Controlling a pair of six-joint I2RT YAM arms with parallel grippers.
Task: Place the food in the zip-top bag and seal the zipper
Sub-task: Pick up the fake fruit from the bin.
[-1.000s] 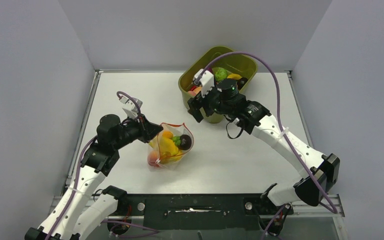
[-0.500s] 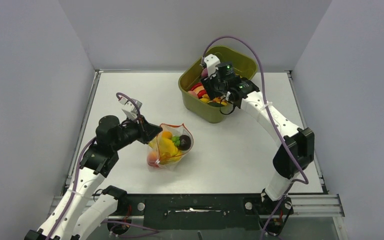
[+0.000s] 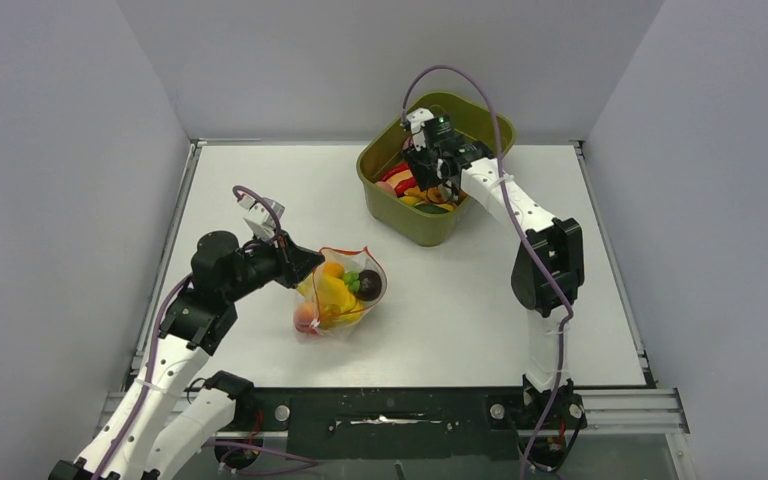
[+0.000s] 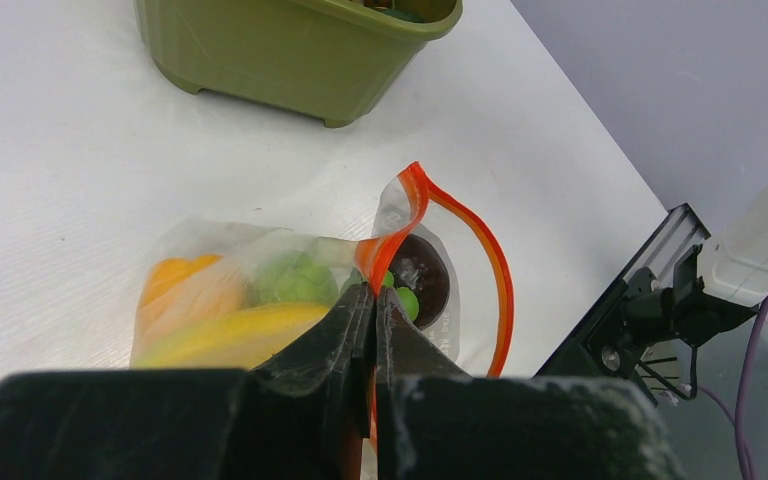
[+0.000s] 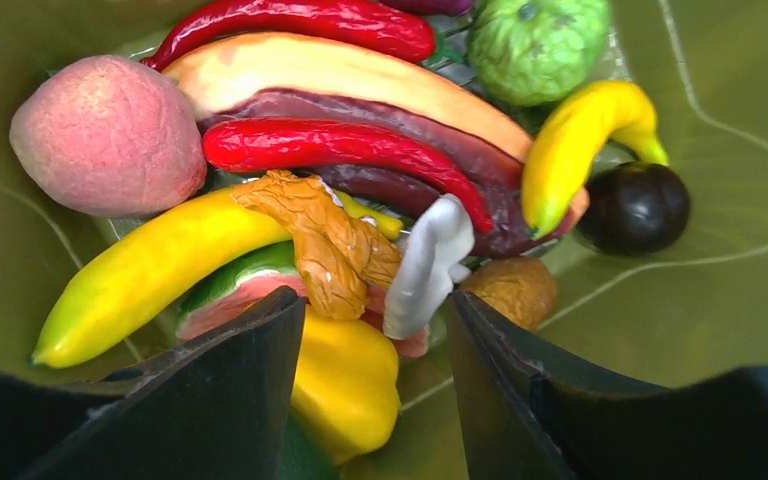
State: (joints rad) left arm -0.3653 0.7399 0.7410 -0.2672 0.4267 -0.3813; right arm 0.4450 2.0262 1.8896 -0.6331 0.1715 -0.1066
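The clear zip-top bag lies on the table left of centre, its mouth open. It holds food: a yellow banana, an orange piece, a green piece and a dark round fruit. My left gripper is shut on the orange-red zipper at the bag's near rim. My right gripper is down inside the olive tub, jaws apart. A yellow pepper and a white piece sit below the jaws. The pepper lies below the left finger.
More food fills the tub: a long yellow banana, a peach, red chillies, a green bumpy fruit, a dark plum. Grey walls close in the table on three sides.
My right arm has stretched out and dipped its gripper into the tub, and its jaws have narrowed. The left gripper and the bag have not moved.
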